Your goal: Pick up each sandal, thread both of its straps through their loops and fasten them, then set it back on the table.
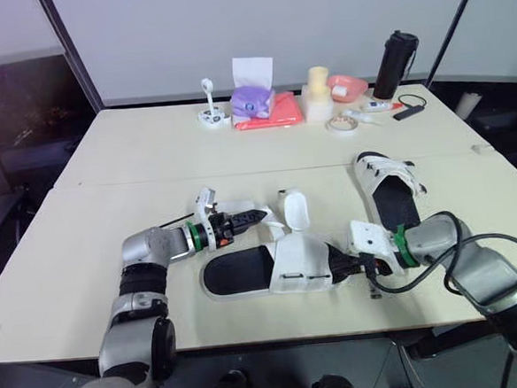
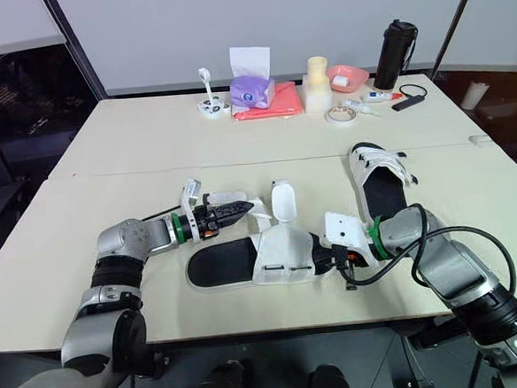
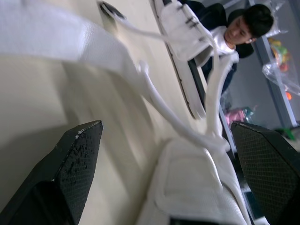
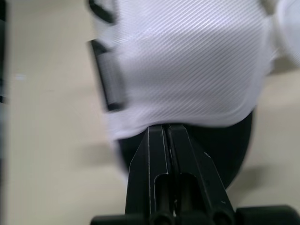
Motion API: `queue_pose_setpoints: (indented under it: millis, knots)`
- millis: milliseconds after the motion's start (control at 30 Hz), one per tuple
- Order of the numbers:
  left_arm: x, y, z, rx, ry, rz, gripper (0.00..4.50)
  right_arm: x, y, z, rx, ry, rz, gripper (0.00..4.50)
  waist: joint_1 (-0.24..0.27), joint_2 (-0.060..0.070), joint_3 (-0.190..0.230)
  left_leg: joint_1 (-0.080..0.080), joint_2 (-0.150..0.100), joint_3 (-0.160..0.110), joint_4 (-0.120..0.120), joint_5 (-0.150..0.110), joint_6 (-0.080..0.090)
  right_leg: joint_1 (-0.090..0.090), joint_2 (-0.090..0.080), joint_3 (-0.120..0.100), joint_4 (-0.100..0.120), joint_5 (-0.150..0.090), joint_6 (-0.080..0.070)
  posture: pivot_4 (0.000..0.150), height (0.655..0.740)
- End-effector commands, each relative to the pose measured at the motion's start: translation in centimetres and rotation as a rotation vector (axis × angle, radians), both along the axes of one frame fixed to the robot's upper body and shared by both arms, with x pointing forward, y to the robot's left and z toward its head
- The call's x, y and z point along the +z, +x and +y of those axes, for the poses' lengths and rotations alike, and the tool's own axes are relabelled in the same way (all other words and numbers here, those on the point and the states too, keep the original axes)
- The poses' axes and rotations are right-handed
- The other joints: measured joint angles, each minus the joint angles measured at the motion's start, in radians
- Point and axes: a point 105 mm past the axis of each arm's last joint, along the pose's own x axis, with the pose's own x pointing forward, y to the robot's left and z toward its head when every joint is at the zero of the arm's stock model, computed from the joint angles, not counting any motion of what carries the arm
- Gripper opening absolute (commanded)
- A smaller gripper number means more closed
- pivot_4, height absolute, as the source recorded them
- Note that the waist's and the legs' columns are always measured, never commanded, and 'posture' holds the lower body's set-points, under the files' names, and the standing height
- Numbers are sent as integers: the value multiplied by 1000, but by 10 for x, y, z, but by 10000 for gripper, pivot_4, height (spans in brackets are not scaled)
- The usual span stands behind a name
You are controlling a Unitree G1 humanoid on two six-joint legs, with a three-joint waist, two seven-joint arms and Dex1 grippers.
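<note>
The white, black-soled sandal [image 1: 273, 268] is laid on the cream worktop [image 1: 149, 157] between the tools. The left tool [image 1: 258, 216] is released beside a loose strap [image 3: 178, 122]; the right tool [image 1: 339, 261] is clenched against the upper [image 4: 187, 61]. A second white sandal [image 1: 391, 189] is located just beyond.

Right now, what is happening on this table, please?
The robot is working on the near sandal, which lies flat on the table with its straps unfastened. The left gripper, jaws open, reaches at a loose strap. The right gripper, jaws shut, meets the white upper. The far sandal lies untouched.
</note>
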Motion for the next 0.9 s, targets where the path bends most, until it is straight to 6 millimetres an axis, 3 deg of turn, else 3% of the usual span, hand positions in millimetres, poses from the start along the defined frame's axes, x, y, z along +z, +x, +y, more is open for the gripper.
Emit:
queue_pose_setpoints:
  millis: [33, 267, 500, 767, 900]
  knots:
    - [8, 6, -8, -10, -11, -43, 45000, 5, -5, -4, -41, 69, 72, 205, -1, 0, 0, 0, 0, 0, 0, 0, 0, 0, 0, 0, 0, 0, 0, 1500, 7400]
    - [7, 5, -15, -30, -21, -44, 45000, 0, 1, 1, -138, 217, 96, 205, -3, 0, 0, 0, 0, 0, -1, 0, 0, -1, 0, 0, 0, 0, 0, 1500, 7400]
    - [9, 3, -18, -45, -23, -49, 45000, -16, 12, -4, -222, 250, 72, 205, -4, 0, 0, 0, 0, 0, -1, 0, 0, -1, 1, 0, 0, 0, 0, 1500, 7400]
    - [9, 3, -21, -51, -25, -56, 45000, -15, 15, -11, -246, 265, 75, 205, -3, 0, 0, 0, 0, 0, 0, 0, 0, -1, 0, 0, 0, 0, 0, 1500, 7400]
    - [8, 3, -22, -51, -24, -60, 45000, -39, 8, -16, -260, 203, 112, 205, -2, 0, 0, 0, 0, 0, 0, 0, 0, 0, 0, 0, 0, 0, 0, 1500, 7400]
